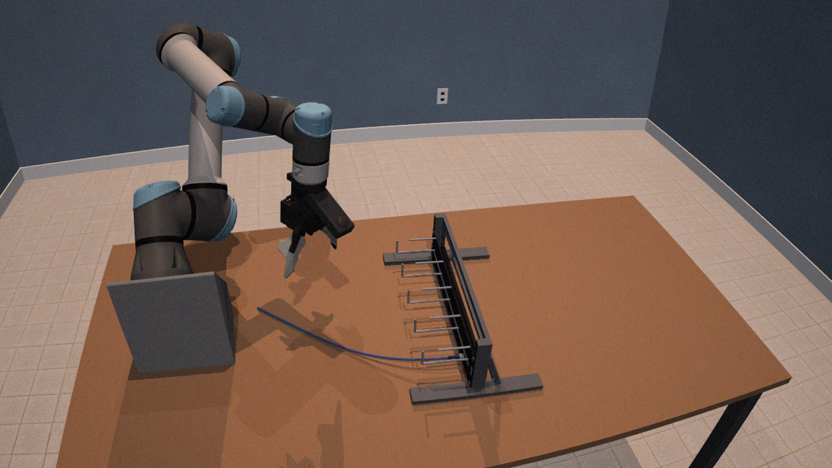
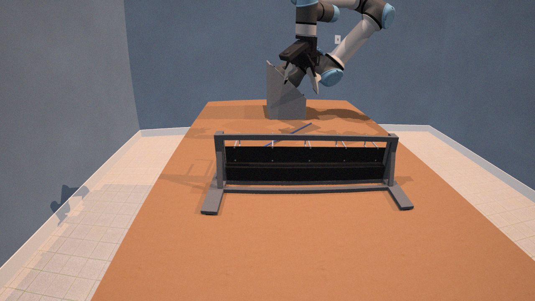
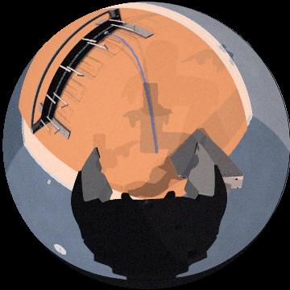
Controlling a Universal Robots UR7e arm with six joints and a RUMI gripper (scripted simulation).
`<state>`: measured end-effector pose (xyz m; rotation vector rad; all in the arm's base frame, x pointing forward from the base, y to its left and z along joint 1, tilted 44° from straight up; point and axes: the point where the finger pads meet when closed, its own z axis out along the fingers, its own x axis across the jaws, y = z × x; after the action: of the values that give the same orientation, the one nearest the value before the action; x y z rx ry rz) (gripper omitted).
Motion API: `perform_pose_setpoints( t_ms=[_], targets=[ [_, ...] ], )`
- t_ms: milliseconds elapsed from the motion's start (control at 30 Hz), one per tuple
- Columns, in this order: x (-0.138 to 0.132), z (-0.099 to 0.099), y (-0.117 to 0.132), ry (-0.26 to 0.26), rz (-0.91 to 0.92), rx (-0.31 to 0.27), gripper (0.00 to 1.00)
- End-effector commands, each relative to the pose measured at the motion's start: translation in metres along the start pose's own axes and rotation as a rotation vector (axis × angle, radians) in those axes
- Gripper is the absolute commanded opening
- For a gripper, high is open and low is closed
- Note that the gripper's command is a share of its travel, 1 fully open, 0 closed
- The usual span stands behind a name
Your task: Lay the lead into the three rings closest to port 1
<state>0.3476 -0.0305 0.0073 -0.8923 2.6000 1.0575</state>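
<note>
Blue lead (image 1: 325, 340) is seen lying loose on the brown table (image 1: 610, 302), plugged in at the near end of the rack (image 1: 476, 372) as shown in the top view. From the port end it is run in a shallow curve across the table top, and its free tip (image 1: 259, 309) is found near the grey pedestal (image 1: 168, 320) at the arm's base. No ring is occupied by it; the steel rings (image 1: 422, 273) are seen standing out in a row from the rack's face, all bare of cable.

Gripper (image 1: 305, 253) is held above the table, between the arm (image 1: 203, 145) base and the far end of the rack, fingers pointed down. Jaws are spread fully and nothing is held between them. In the wrist view the two grey fingers are seen wide apart at the bottom of the frame, with the lead's free end (image 3: 155, 150) lying on the table between and ahead of them, not touched. Gripper is well apart from the rack and above the lead's tip region, slightly off to one side in the top view.

Rack is seen upright in the exterior view (image 2: 306, 136), both feet flat on the table, top bar level. Lead (image 2: 289, 132) is glimpsed behind the top bar there, running back toward the pedestal (image 2: 284, 95).
</note>
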Motion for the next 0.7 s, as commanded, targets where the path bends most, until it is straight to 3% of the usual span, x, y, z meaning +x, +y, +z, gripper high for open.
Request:
perform_pose_setpoints(
  t_ms=[0, 500, 533, 667],
  targets=[
    [0.022, 0.017, 0.003, -0.056, 0.149, 0.033, 1.00],
    [0.031, 0.027, 0.007, -0.088, 0.231, 0.036, 1.00],
    [0.031, 0.027, 0.007, -0.088, 0.231, 0.036, 0.00],
    [0.031, 0.027, 0.007, -0.088, 0.231, 0.036, 0.00]
  ],
)
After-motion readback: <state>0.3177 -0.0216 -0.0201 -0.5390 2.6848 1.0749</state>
